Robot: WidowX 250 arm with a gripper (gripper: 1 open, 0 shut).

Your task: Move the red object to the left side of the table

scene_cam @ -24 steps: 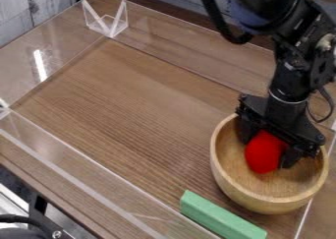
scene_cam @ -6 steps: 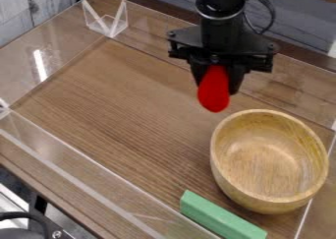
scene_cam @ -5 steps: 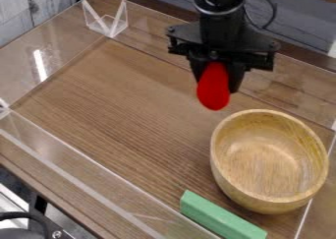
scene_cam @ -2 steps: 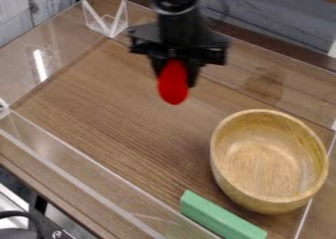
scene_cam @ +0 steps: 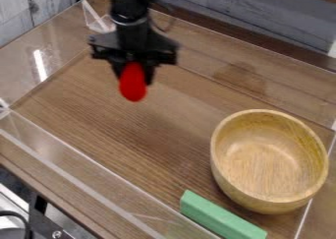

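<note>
The red object (scene_cam: pixel 133 83) hangs above the left part of the table (scene_cam: pixel 157 135), clear of the wood. My gripper (scene_cam: pixel 133 68) is shut on its upper end, with the black fingers (scene_cam: pixel 112 56) on either side and the arm rising out of the top of the view. The fruit's green stem is hidden inside the grip.
A round light wooden bowl (scene_cam: pixel 269 161) stands empty at the right. A flat green block (scene_cam: pixel 223 218) lies near the front edge. Low clear acrylic walls (scene_cam: pixel 59 145) edge the tabletop, with a small clear stand (scene_cam: pixel 105 22) at the back left.
My gripper has carried the red object out of the bowl and leftwards across the table, from beside the bowl to the left part.
</note>
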